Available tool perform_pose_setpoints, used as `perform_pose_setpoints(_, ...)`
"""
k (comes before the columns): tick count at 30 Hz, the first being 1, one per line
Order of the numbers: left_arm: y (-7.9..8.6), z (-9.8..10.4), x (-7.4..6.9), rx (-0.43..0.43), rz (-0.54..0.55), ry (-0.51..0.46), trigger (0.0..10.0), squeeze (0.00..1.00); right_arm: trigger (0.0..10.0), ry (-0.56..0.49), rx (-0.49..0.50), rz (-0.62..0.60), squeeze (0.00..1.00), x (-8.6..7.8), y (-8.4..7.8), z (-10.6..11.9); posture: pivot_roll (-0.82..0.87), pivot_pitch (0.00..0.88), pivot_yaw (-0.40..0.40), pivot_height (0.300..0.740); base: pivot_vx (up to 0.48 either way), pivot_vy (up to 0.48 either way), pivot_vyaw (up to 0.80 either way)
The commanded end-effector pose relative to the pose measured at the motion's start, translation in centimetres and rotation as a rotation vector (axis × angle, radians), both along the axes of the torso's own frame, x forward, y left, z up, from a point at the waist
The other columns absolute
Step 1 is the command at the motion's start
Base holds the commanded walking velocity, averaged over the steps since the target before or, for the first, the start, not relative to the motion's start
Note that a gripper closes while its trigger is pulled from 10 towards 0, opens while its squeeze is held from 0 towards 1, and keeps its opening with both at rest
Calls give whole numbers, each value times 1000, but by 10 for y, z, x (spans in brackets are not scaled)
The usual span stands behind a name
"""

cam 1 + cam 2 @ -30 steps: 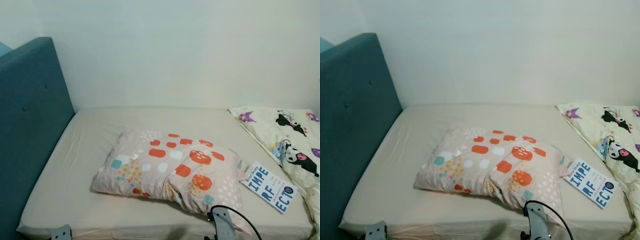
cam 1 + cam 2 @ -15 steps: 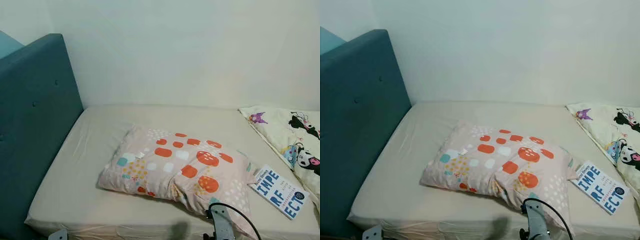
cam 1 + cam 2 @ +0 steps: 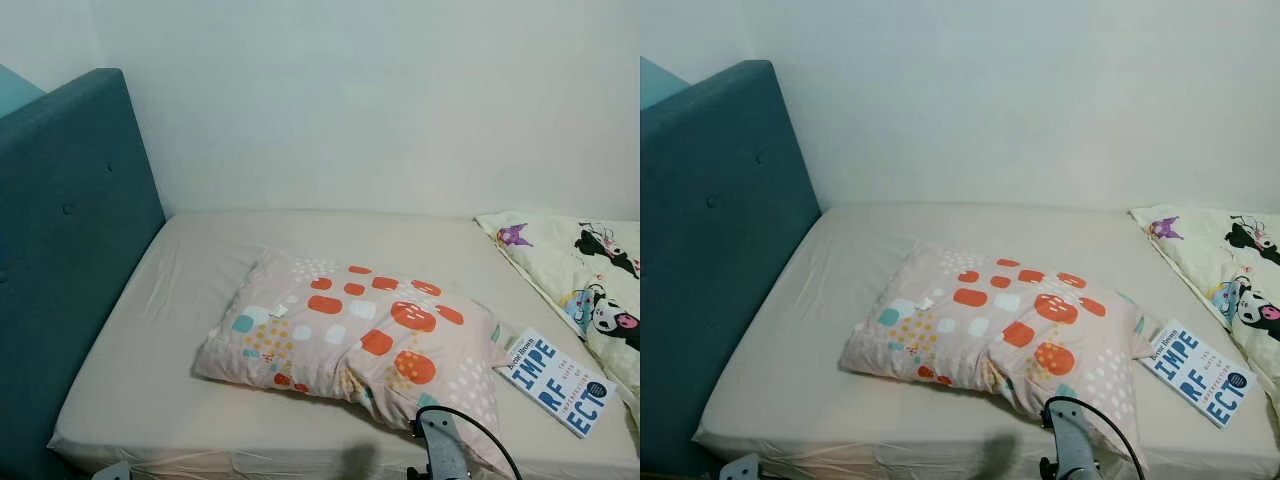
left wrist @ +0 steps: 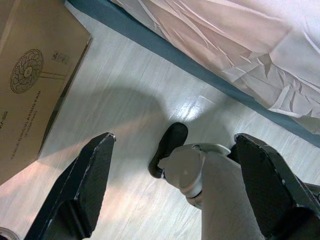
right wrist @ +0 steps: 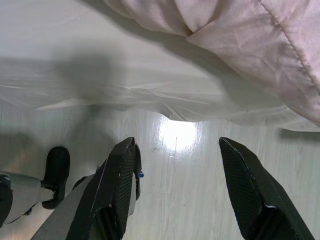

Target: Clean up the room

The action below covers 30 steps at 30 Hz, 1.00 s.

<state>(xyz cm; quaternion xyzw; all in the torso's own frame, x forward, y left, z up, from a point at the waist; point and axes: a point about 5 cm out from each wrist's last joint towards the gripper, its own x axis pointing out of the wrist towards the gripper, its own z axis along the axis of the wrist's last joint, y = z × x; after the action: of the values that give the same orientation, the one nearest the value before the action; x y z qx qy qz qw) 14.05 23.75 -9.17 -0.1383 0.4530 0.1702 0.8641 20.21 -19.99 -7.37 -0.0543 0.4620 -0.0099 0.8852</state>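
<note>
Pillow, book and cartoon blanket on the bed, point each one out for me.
pillow (image 3: 350,335), left eye view, middle of its spotted top.
book (image 3: 558,381), left eye view, centre of the cover lettering.
cartoon blanket (image 3: 580,275), left eye view, its printed upper surface.

**Both arms low, end effectors spread and empty**

The right arm shows at the lower edge of the head views, a silver wrist section with a black cable looped over it. The left arm barely peeks in at the bottom left. In the wrist views, the left end effector and the right end effector both point downward, their black fingers held wide apart with nothing between them. The robot's leg and black foot stand below the left wrist.
</note>
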Motion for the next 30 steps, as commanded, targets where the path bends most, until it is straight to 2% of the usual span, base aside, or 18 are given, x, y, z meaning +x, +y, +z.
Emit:
perform_pose_setpoints(1,5,-1,-4,7,-3,19,10000,0,10000,1,-1,4,0,2,2,1,12,0,-47,740,0,0,0)
perform_pose_setpoints(17,-8,-2,-1,-5,-17,0,10000,0,10000,3,-5,13,0,2,2,1,12,0,-46,740,0,0,0)
perform_pose_setpoints(30,-8,-2,-2,-4,-27,-15,10000,0,10000,9,-7,17,0,1,2,0,12,0,-44,740,0,0,0)
